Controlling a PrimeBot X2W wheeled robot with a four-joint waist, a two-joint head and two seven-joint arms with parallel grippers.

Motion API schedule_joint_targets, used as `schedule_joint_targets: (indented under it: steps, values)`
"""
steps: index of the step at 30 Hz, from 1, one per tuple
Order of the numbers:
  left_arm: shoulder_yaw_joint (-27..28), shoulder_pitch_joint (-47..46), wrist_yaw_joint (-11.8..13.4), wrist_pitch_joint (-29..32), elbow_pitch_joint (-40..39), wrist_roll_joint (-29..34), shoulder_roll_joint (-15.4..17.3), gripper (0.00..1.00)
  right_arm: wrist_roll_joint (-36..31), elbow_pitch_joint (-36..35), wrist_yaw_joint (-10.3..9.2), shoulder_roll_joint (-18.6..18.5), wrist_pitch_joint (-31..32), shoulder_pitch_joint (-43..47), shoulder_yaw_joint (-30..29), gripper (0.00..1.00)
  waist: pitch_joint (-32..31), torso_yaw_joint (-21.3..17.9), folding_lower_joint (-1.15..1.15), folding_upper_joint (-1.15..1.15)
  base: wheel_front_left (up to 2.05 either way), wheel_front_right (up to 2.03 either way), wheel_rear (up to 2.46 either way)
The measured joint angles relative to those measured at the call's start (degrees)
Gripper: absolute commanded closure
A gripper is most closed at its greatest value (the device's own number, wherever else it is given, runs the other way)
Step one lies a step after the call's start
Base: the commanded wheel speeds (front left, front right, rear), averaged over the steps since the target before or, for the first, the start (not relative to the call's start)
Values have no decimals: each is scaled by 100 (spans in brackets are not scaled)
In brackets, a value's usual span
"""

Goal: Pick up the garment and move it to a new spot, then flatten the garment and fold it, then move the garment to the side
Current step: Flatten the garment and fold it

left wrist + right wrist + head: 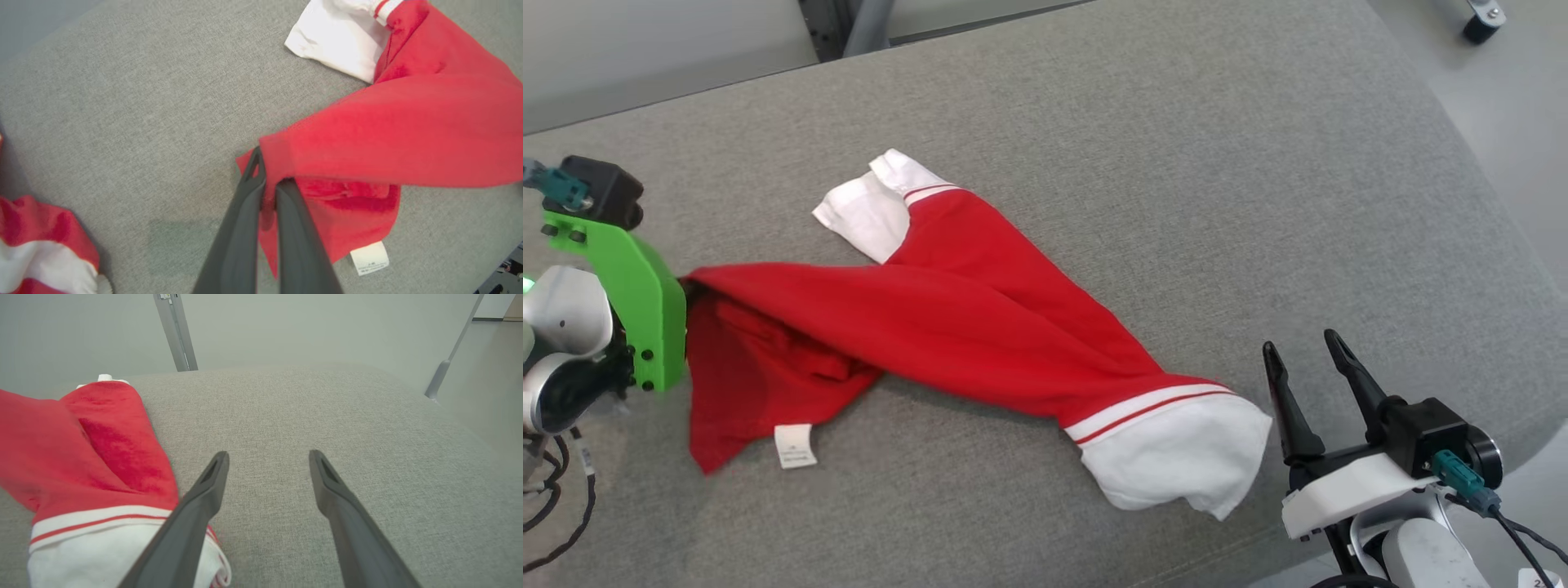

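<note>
- Left end effector [267, 183]: fingers pinched tight on a red edge of the garment [947, 327], at its left end. We judge this grip is for lifting and dragging the piece to a new spot.
- From that pinch the red fabric runs rightward. The rest lies twisted on the grey fabric surface [1176, 163], with the care label [794, 445] exposed on the near side.
- Right end effector [1299, 343]: fingers spread wide, holding nothing, just right of the near white cuff [1176, 457]. It is probably staged to take that end.
- The far white cuff [874, 208] lies well apart from both end effectors.
</note>
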Motion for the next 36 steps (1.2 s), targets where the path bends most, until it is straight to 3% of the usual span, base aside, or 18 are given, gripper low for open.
schedule_joint_targets:
  steps: [1,4,9,16,19,20,24,27,36]
  values:
    - [44,7,14,-212,123,20,-66,0,9,0,0,10,1,3,-26,0,27,-58,0,0,0,0,0]
    - [99,19,38,-759,359,255,-208,0,11,1,-1,22,1,65,-85,0,95,-192,0,0,0,0,0]
    - [216,384,167,-1584,323,401,-107,0,-11,9,0,54,1,137,-185,0,86,-201,0,0,0,0,0]
    - [595,1795,1260,-2971,-891,156,103,0,-48,-69,0,2,1,239,-236,0,-44,66,0,0,0,0,0]
    - [497,2346,1628,-3341,-1440,112,-120,0,-69,-105,-1,-73,1,239,-253,0,-52,226,0,0,0,0,0]
    - [365,2499,1805,-3471,-1551,220,-376,0,-79,-120,0,-129,0,236,-245,0,-37,338,0,0,0,0,0]
    - [140,2501,2004,-3565,-1333,410,-889,0,-90,-143,0,-257,1,200,-191,0,18,551,-1,0,0,0,0]
    - [54,2455,2014,-3593,-1121,446,-1137,0,-89,-156,0,-315,1,140,-200,0,63,673,0,0,0,0,0]
    - [-188,2309,1813,-3457,-382,616,-1426,0,-93,-162,0,-344,1,131,-160,0,117,808,0,0,0,0,0]
